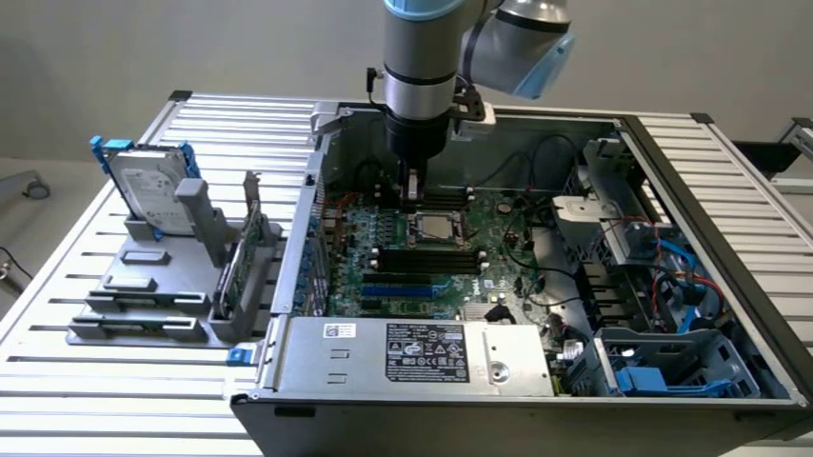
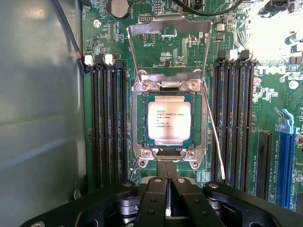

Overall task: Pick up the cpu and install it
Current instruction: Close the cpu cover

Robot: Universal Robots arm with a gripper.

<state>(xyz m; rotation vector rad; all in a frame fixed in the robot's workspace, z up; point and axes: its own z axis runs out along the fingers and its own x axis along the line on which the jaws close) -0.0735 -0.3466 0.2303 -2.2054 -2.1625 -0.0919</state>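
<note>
Wrist view shows the gripper (image 2: pixel 166 185) pinched shut on nothing, poised just beyond one edge of the socket frame (image 2: pixel 137 124). The cpu (image 2: pixel 169 120) lies flat in the middle of that frame, apparently seated. The load plate (image 2: pixel 165 22) is hinged up to leave the cpu exposed, and memory slots (image 2: pixel 106 123) flank both sides.

"Dell" printed on the motherboard (image 2: pixel 105 40)

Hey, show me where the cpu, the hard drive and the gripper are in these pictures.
the cpu (image 2: pixel 169 118), wrist view, middle of its silver top plate.
the hard drive (image 1: pixel 137 181), exterior view, on its upright silver face.
the gripper (image 2: pixel 166 182), wrist view, midway between its shut fingertips.
</note>
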